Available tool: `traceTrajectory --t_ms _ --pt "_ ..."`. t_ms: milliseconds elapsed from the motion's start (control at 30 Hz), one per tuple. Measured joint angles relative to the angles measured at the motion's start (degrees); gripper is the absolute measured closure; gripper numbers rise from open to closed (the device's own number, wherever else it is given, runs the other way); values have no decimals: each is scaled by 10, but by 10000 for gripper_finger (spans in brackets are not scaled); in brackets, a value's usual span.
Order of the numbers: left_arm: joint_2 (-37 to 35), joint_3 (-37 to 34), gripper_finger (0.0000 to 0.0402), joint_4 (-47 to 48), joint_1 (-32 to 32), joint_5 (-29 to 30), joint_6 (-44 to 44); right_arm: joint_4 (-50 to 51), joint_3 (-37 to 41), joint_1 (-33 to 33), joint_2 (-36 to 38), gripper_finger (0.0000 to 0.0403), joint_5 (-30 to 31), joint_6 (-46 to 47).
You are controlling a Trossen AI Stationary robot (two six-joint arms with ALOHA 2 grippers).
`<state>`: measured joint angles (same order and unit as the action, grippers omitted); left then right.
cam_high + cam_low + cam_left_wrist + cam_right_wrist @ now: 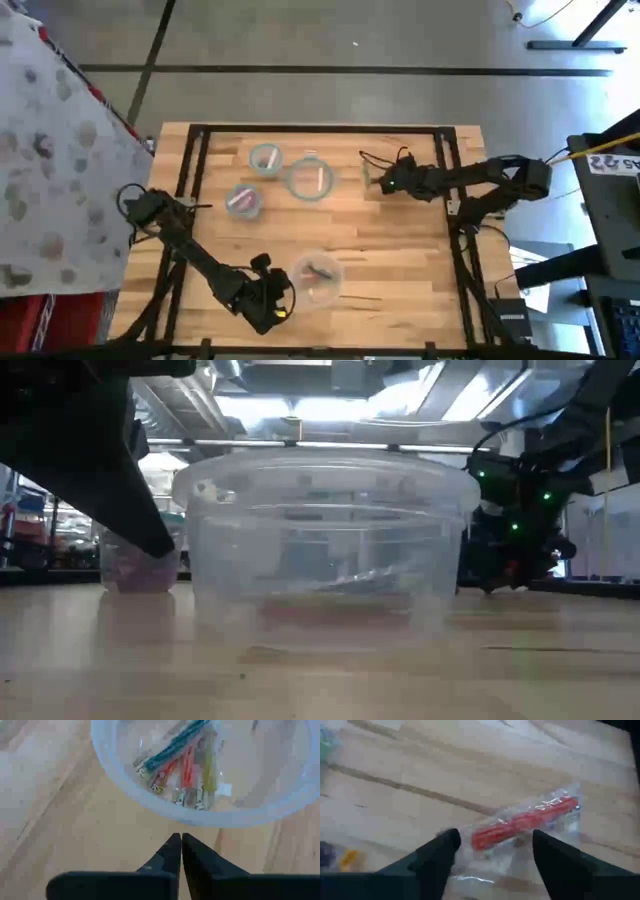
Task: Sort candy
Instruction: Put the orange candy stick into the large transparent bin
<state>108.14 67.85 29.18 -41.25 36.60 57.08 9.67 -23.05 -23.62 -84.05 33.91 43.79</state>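
A red candy stick in a clear wrapper (pixel 525 825) lies flat on the wooden table. My right gripper (pixel 492 845) (pixel 375 178) is open just above it, one finger on either side of the wrapper's near end, and I see no touch. My left gripper (pixel 176 845) (pixel 280 300) is shut and holds nothing, close to the rim of a clear bowl (pixel 200 815) (pixel 318 275). Several thin candy sticks (pixel 185 770), blue-green, red and yellow-green, lie in that bowl.
Three more bowls stand at the table's far middle: a small teal-rimmed one (pixel 265 158), a larger one (pixel 310 180) with a pinkish piece, and one with purple candy (pixel 243 198) (pixel 140 565). The clear bowl (pixel 325 540) fills the low view. A black frame (pixel 195 150) edges the table.
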Motion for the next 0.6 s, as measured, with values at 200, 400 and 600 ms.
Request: traceTrajectory --t_ms 200,400,600 --pt "0 0 402 -3 -1 0 7 31 0 11 4 343 -14 -11" --pt "0 0 402 -4 -11 0 17 94 1 88 7 393 11 -6" --pt "0 0 402 -16 -15 0 22 190 -24 217 50 402 11 61"
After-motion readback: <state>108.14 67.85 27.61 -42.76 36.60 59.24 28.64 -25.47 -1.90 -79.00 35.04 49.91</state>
